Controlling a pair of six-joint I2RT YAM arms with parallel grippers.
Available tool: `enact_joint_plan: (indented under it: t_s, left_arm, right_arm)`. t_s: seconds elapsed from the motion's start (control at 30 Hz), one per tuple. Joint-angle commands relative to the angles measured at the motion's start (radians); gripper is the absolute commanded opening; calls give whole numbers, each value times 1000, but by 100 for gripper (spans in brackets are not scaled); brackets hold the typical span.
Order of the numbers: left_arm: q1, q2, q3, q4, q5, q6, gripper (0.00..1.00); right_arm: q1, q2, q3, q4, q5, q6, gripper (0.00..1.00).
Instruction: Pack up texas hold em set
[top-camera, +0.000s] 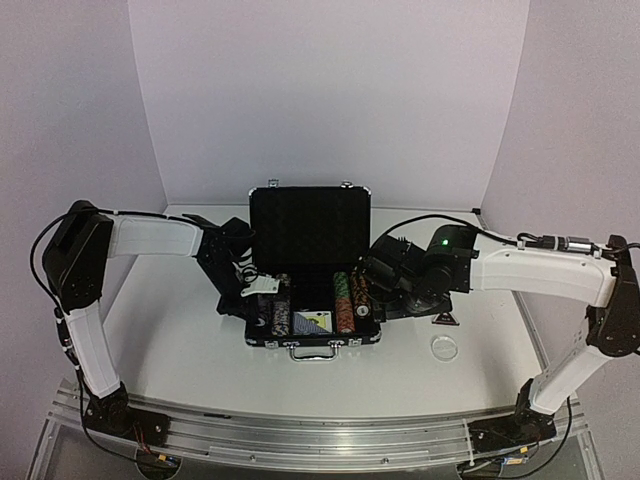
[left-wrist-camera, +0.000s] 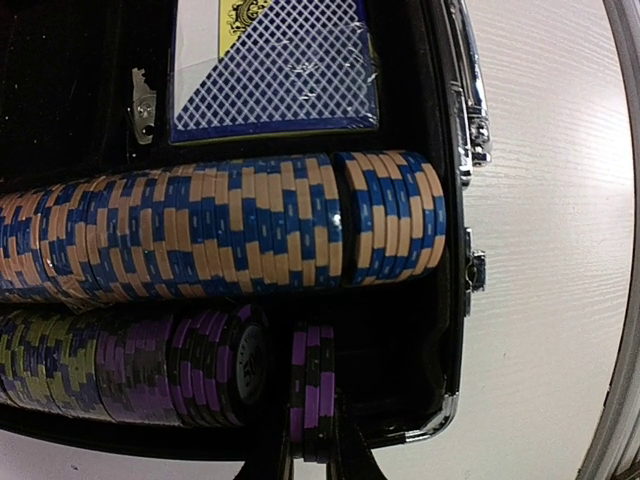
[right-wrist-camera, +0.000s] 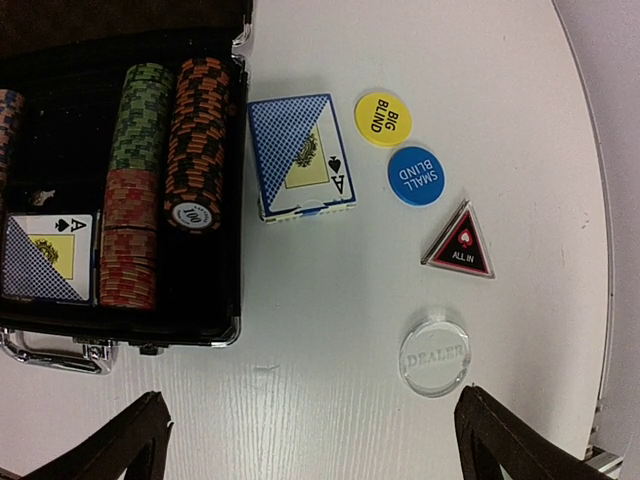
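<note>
The black briefcase (top-camera: 310, 228) lies open at mid-table with its lid upright. My left gripper (left-wrist-camera: 312, 428) is inside its left end (top-camera: 264, 291), shut on a few purple-and-black poker chips (left-wrist-camera: 312, 380) held on edge beside a purple row (left-wrist-camera: 150, 365). A blue-and-orange row (left-wrist-camera: 220, 235) and a blue-backed deck (left-wrist-camera: 275, 65) lie beyond. My right gripper (right-wrist-camera: 320, 450) hangs open above bare table, right of the case (right-wrist-camera: 225, 330). On the table lie a second deck (right-wrist-camera: 300, 155), a yellow disc (right-wrist-camera: 383, 118), a blue disc (right-wrist-camera: 416, 175), a dark triangular button (right-wrist-camera: 460, 243) and a clear disc (right-wrist-camera: 434, 355).
The case also holds a green-and-red chip row (right-wrist-camera: 138, 170), an orange-and-black row (right-wrist-camera: 200, 140) and a deck (right-wrist-camera: 48, 256). Its silver handle (top-camera: 313, 351) faces the arm bases. Grey walls close in the back and sides, and the table's right edge (right-wrist-camera: 600, 250) runs near the discs.
</note>
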Motion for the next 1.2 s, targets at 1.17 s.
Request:
enact_joint_plan:
  t_s: [1.17]
  left_arm:
    - [-22, 28, 54, 22, -17, -25, 16]
  right_arm:
    - [-3, 46, 43, -55, -27, 28, 95]
